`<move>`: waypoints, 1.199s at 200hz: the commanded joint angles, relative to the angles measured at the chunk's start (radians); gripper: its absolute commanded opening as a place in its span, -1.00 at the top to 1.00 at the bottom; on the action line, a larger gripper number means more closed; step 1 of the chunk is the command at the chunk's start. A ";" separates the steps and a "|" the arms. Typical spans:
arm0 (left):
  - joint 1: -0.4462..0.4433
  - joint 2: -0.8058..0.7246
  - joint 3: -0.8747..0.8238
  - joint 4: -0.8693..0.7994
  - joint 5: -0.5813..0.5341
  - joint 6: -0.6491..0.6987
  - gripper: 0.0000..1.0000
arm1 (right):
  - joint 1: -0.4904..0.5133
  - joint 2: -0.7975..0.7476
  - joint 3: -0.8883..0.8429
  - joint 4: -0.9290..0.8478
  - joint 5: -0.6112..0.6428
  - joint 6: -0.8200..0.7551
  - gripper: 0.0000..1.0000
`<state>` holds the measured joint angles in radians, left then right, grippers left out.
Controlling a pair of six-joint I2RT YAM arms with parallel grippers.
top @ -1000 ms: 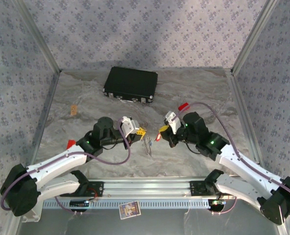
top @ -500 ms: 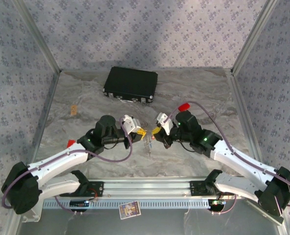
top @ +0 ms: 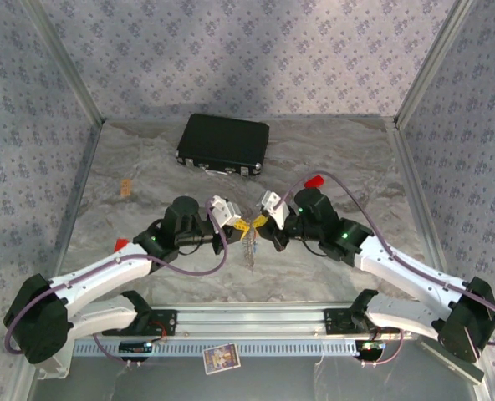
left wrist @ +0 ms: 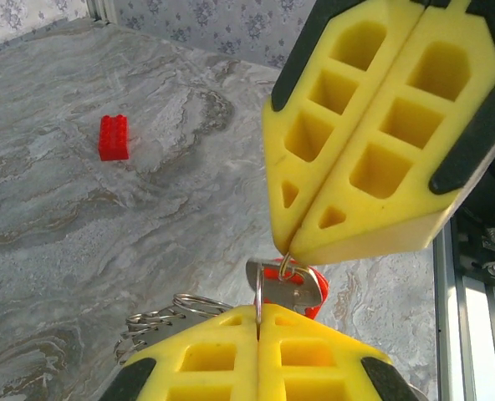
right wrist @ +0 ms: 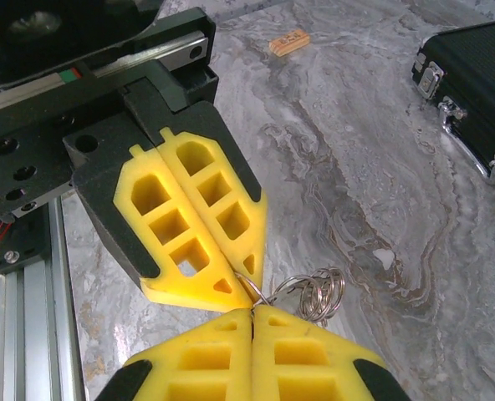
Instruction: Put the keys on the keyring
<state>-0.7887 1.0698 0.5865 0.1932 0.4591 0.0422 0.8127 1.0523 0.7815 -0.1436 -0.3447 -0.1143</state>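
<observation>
Left gripper (left wrist: 260,326) and right gripper (left wrist: 288,247) were tip to tip above the table (left wrist: 105,225). Each was pressed shut on thin wire, the right on the small loop of the red key, the left on the keyring (left wrist: 257,294), which lay directly between them. The red key (left wrist: 291,291) hung just behind the tips, from the right gripper.

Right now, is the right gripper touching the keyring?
Not touching. The left wrist view shows the red key's small loop running up into the shut tips of the right gripper, and the keyring wire in those of the left.

tool pads (left wrist: 206,359) are matt yellow plastic, the keyring (right wrist: 317,292) shiny metal wire, the red block (left wrist: 114,138) glossy plastic.
</observation>
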 commanded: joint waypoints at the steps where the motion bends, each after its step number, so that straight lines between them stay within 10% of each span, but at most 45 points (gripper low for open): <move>1: -0.007 0.001 0.030 0.029 0.021 -0.012 1.00 | 0.008 0.004 0.034 0.032 0.011 -0.021 1.00; 240: -0.007 -0.013 0.013 0.067 0.023 -0.034 1.00 | 0.033 0.023 0.012 0.096 0.254 0.025 1.00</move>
<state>-0.7876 1.0698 0.5865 0.2134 0.4469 0.0158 0.8474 1.0725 0.7826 -0.0975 -0.2016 -0.1173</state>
